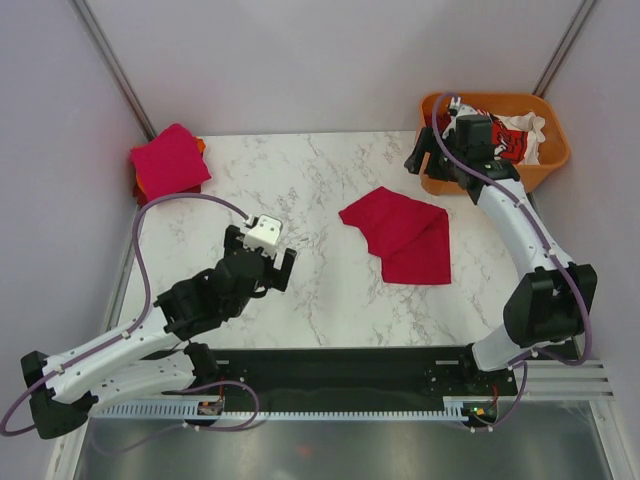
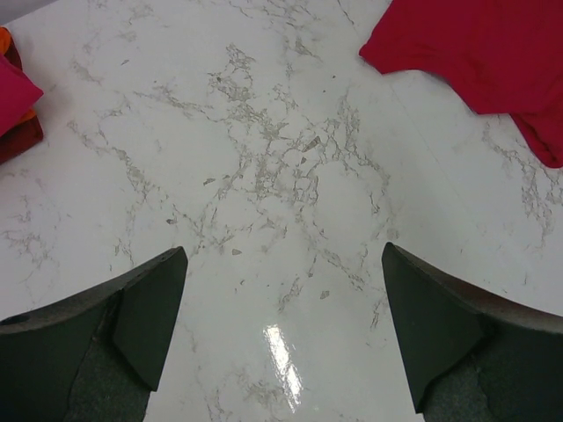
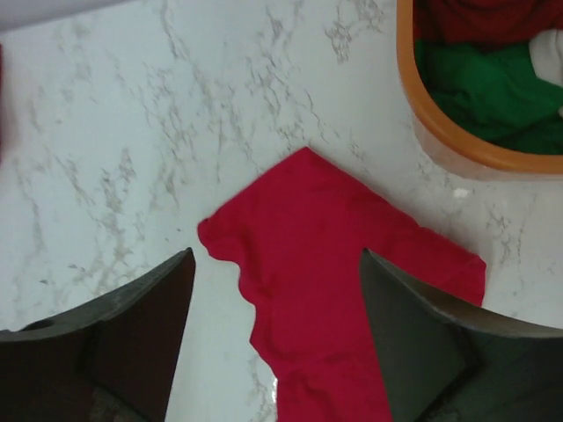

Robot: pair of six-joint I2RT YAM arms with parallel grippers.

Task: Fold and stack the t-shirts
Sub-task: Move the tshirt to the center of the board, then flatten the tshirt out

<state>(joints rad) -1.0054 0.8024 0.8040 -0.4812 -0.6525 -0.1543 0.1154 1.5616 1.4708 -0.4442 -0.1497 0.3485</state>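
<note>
Both claws gape wide and hold nothing. The left claw (image 2: pixel 283 253) hovers over the bare marble bench (image 1: pixel 300 180). The right claw (image 3: pixel 275 255) hangs beside the orange tub (image 1: pixel 535 178) at the far right, which holds more cloth. One crimson t-shirt (image 1: pixel 400 235) lies loosely folded mid-bench. Folded t-shirts (image 1: pixel 168 162) sit stacked at the far left corner.

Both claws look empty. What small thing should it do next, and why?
Probably lower the right claw onto the edge of the red shirt and pinch it. That claw hangs open right above the shirt, which lies unevenly folded on the table, apart from the stack in the far left corner. The left claw is open too, but over bare marble.
</note>
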